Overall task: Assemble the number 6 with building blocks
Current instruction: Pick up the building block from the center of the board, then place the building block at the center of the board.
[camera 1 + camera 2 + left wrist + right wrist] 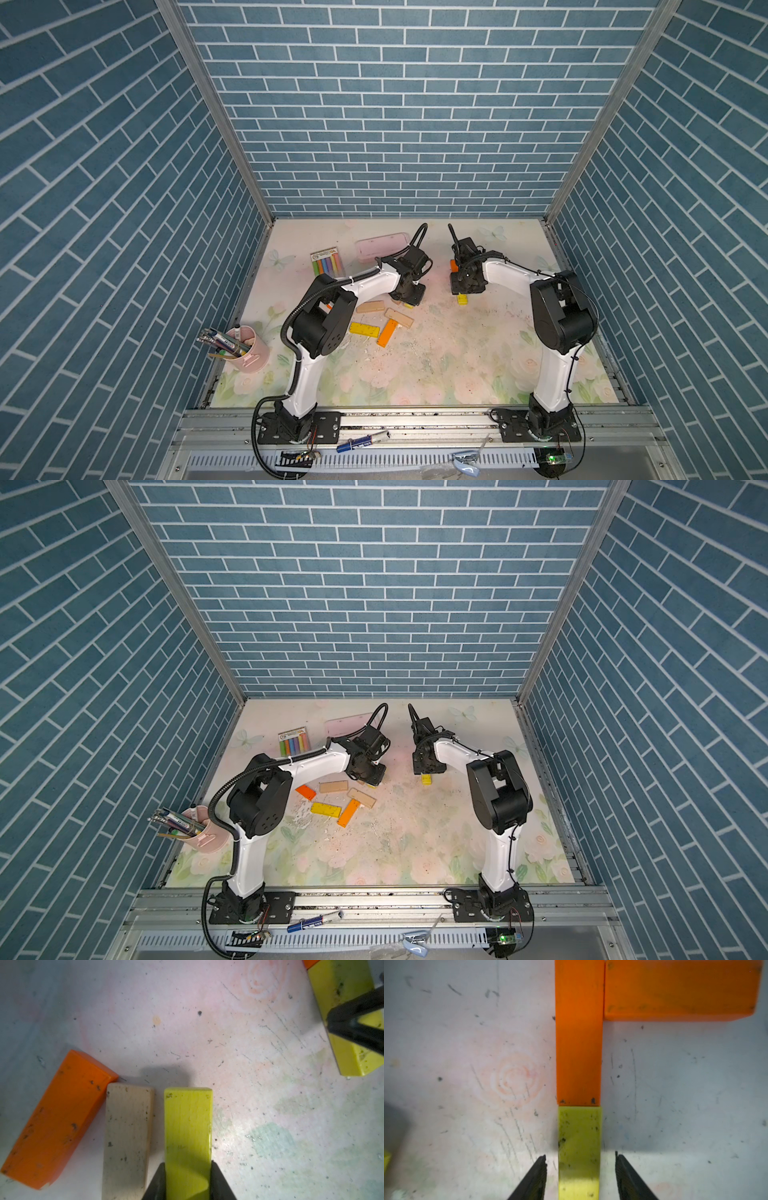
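In the right wrist view, the unfinished number 6 shows as three building blocks. One orange bar (681, 991) lies crosswise against the end of a second orange bar (579, 1032), and a yellow bar (579, 1136) butts end to end with that one. My right gripper (580, 1155) is open, with a gap between each finger and the yellow bar. My left gripper (188, 1163) is shut on another yellow block (188, 1126), beside a tan block (126, 1136) and an orange block (58, 1118). Loose blocks lie near the left arm in both top views, among them a yellow one (364, 329) and an orange one (348, 812).
A pink case (380, 245) and a clear pack of chalks (327, 262) lie at the back left. A pink cup of pens (245, 349) stands at the left edge. The right gripper's finger (357, 1020) reaches into the left wrist view. Both grippers work close together.
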